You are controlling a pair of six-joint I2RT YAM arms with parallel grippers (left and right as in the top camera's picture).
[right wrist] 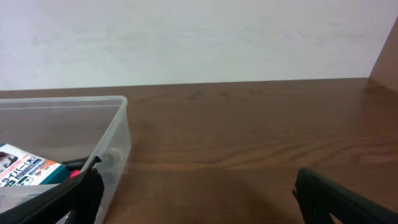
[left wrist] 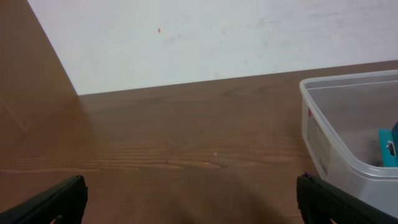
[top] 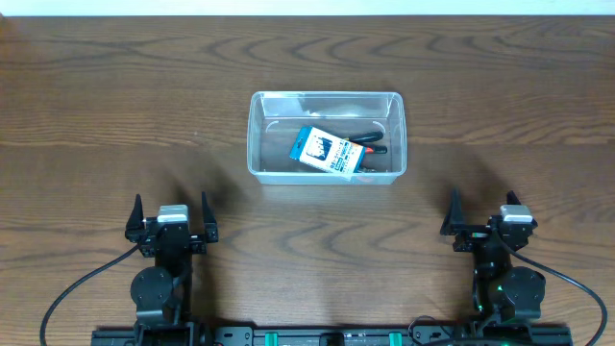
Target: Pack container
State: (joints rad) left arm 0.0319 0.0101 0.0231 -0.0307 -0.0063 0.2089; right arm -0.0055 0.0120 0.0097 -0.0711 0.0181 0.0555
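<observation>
The clear plastic container stands on the wooden table at centre back. Inside it lie a blue-and-white printed box and a red-and-black hand tool. The container's left end shows in the left wrist view, its right end in the right wrist view, with the box inside. My left gripper is open and empty near the front left. My right gripper is open and empty near the front right. Both are well apart from the container.
A white wall stands behind the table's far edge. Black cables run from the grippers out to the front corners.
</observation>
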